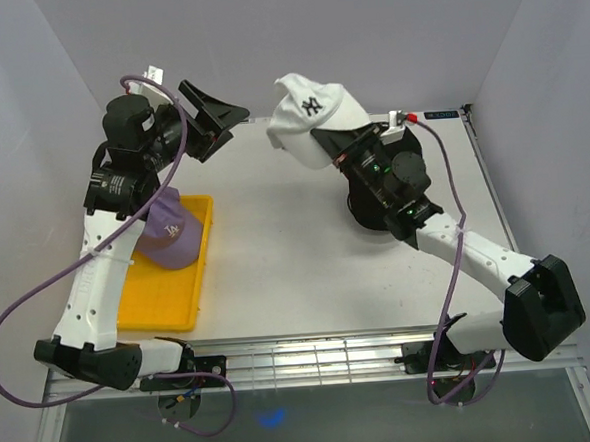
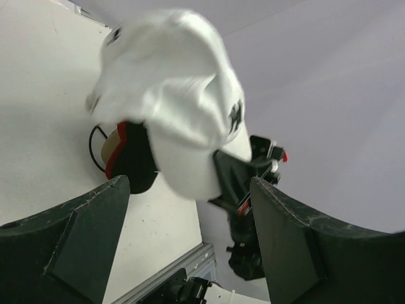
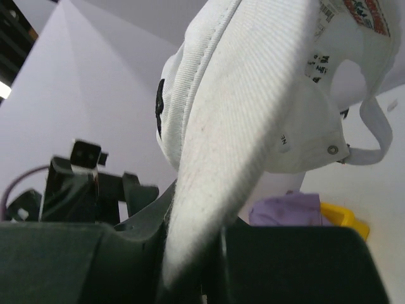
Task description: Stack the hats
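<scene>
My right gripper (image 1: pixel 338 144) is shut on the brim of the white cap with black NY (image 1: pixel 308 112) and holds it in the air at the back middle. The cap fills the right wrist view (image 3: pixel 253 101) and shows in the left wrist view (image 2: pixel 177 95). The lavender cap with white LA (image 1: pixel 168 232) lies in the yellow tray (image 1: pixel 201 282); it also shows in the right wrist view (image 3: pixel 285 210). A black cap with red underside (image 2: pixel 130 161) sits on the table under the right arm. My left gripper (image 1: pixel 217 121) is open and empty, raised at the back left.
A black wire loop (image 2: pixel 93 149) lies by the black cap. The table's right edge has a metal rail (image 1: pixel 488 179). White walls close in the back and sides.
</scene>
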Action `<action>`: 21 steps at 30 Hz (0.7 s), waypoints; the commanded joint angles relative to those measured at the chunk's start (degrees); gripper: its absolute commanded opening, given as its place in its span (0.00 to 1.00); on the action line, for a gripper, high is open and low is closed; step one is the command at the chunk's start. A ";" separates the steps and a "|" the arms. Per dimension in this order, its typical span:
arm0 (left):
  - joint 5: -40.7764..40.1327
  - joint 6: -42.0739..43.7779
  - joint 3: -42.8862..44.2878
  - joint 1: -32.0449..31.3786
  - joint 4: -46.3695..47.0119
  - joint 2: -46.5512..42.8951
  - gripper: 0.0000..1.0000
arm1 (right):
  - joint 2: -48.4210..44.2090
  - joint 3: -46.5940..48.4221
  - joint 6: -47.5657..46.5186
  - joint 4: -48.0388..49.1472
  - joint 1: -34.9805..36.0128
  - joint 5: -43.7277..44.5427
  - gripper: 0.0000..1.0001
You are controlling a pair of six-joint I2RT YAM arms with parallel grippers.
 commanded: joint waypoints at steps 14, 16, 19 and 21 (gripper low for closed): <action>6.05 3.54 -6.00 -0.05 -4.07 -14.00 0.87 | -8.55 -10.41 9.67 11.94 -14.43 7.62 0.08; 6.84 3.81 -6.62 -0.05 -4.34 -14.53 0.87 | -10.22 -12.98 9.68 14.14 -15.04 9.55 0.08; 7.28 4.42 -7.76 -0.05 -4.17 -15.58 0.87 | -11.89 -16.23 8.89 15.72 -16.27 10.70 0.08; 7.37 4.77 -8.55 -0.14 -4.25 -16.03 0.87 | -12.25 -18.87 9.23 19.50 -17.41 10.70 0.08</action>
